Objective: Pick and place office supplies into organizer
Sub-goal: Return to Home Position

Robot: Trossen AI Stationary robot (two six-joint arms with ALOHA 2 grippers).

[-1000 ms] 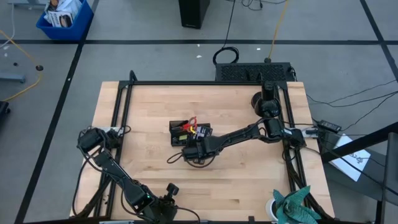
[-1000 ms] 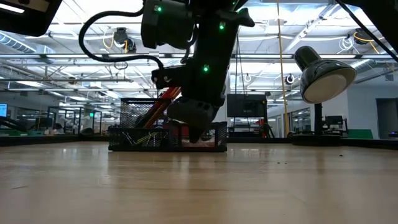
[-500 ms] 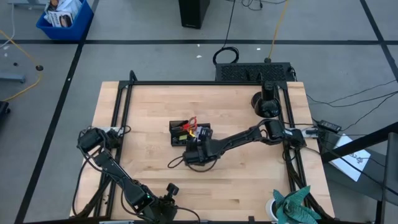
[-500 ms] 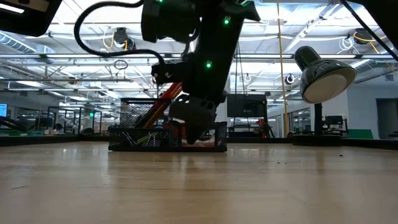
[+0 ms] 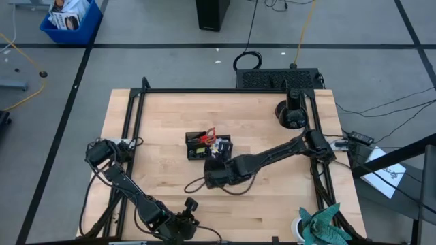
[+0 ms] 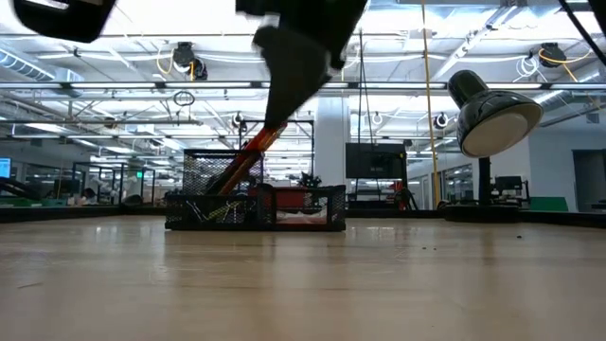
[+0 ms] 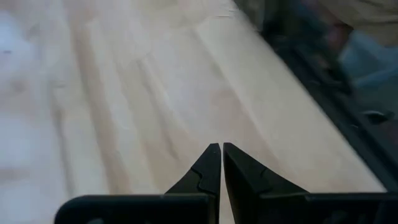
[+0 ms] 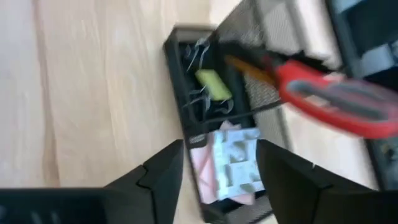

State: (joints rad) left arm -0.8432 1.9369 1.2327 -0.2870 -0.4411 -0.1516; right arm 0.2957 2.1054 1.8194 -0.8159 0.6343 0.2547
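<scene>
**Two claws empty, right arm pulling away from the organizer**

Nothing is being carried now. The right claw (image 8: 219, 146) is hanging above the counter (image 5: 157, 122) just on the near side of the organizer (image 8: 178, 93), its fingers standing wide apart with nothing between them. Past them, the right wrist view is showing the pale pink sticky-note pad (image 8: 231, 163) lying inside an end compartment. The yellow-green bit (image 8: 211, 84) is sitting in the next compartment, beside what are probably binder clips, though the blur is making that hard to confirm. The red-handled scissors (image 8: 336, 102) are leaning out of the tall mesh section.

Compared with a second ago, the right arm is retreating. In the high view its wrist has slid from the organizer's edge toward the near side of the counter. In the low view it has risen until only its tip is hanging from the top edge, so the organizer, then half hidden, is now standing in full sight.

This is suggesting that placing is over and only the return to rest is left.

The left claw (image 7: 221, 152) is waiting at the counter's near-left edge, fingers pressed together and empty, and the left arm is sitting where it was a second ago.
</scene>
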